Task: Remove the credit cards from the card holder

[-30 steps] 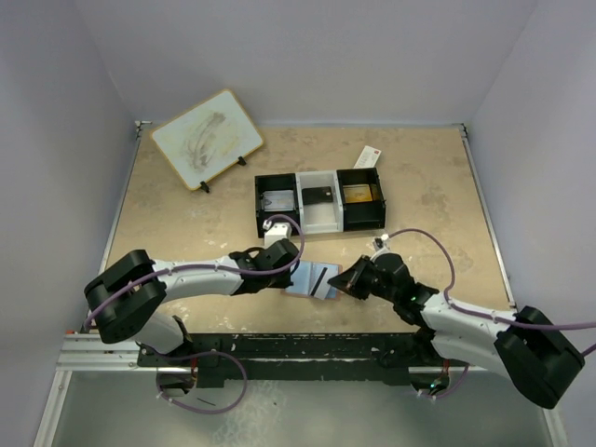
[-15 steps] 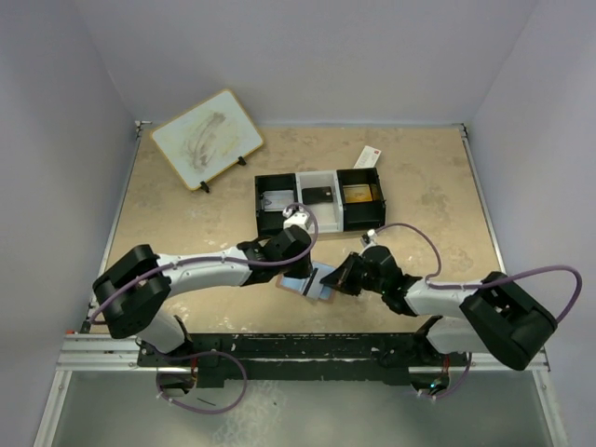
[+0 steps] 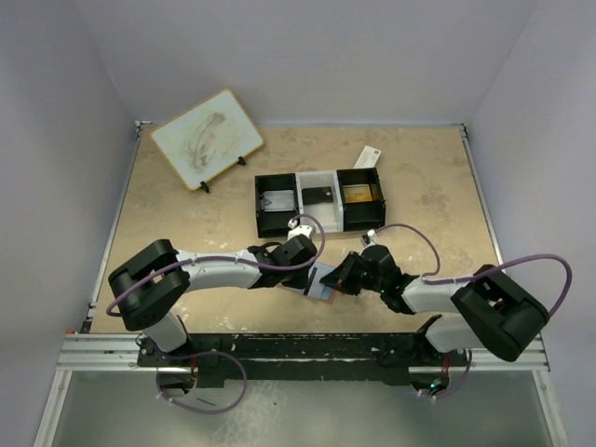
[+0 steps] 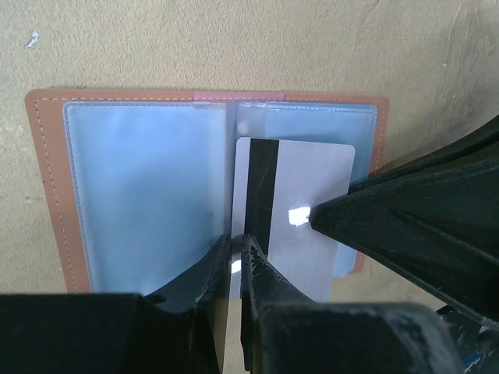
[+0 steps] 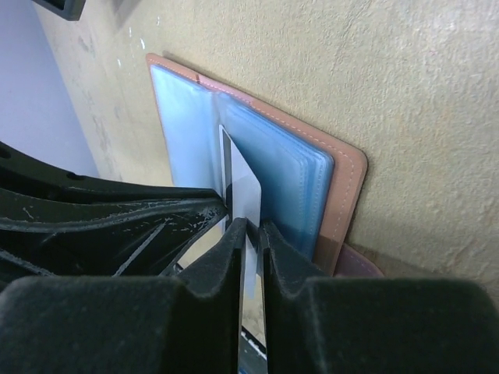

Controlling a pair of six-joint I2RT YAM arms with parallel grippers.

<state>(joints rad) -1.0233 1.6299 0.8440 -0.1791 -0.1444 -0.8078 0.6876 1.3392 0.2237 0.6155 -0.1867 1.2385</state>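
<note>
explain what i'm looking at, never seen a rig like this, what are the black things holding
These are two robot arms bolted at a table's near edge, the left arm and the right arm, each ending in a two-finger gripper. The wide picture comes from a fixed camera above and behind them; the two close-ups come from cameras on the wrists, so the black shapes there are gripper fingers. On the table lie an open tan card holder, a three-compartment tray, a whiteboard on a stand and a white packet with a red end. The left gripper pinches the edge of a credit card with a black stripe, over the holder's clear pockets. The card sits between the fingers of the right gripper; whether they squeeze it is unclear.
</note>
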